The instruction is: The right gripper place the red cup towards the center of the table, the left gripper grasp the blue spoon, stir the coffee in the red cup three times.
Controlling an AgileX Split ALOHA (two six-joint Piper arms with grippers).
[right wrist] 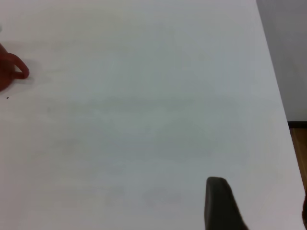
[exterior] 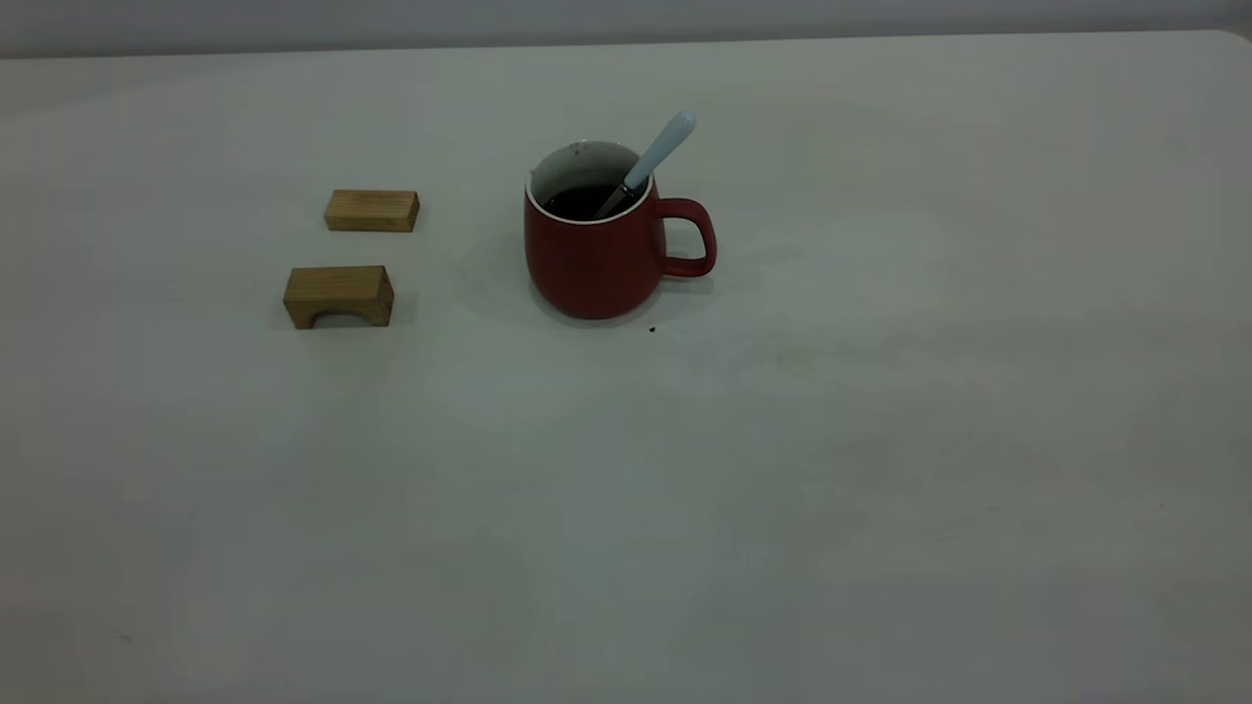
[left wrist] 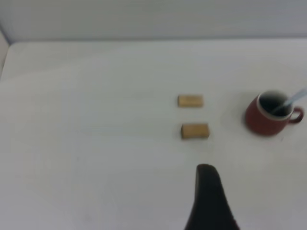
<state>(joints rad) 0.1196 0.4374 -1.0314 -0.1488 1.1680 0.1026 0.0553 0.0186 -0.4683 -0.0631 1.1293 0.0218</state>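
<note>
Only fragments of the robot show. The left gripper (left wrist: 209, 201) appears as one tapered, rounded black finger. The right gripper (right wrist: 221, 203) is a blurred dark-grey finger with a rounded tip.

Two tan wood blocks, flat one (exterior: 372, 210) behind arched one (exterior: 338, 296), apart.

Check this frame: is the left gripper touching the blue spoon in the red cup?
Apart. The left wrist view shows the left gripper over bare table, well clear of the blue spoon leaning in the red cup; no gripper appears in the exterior view.
</note>
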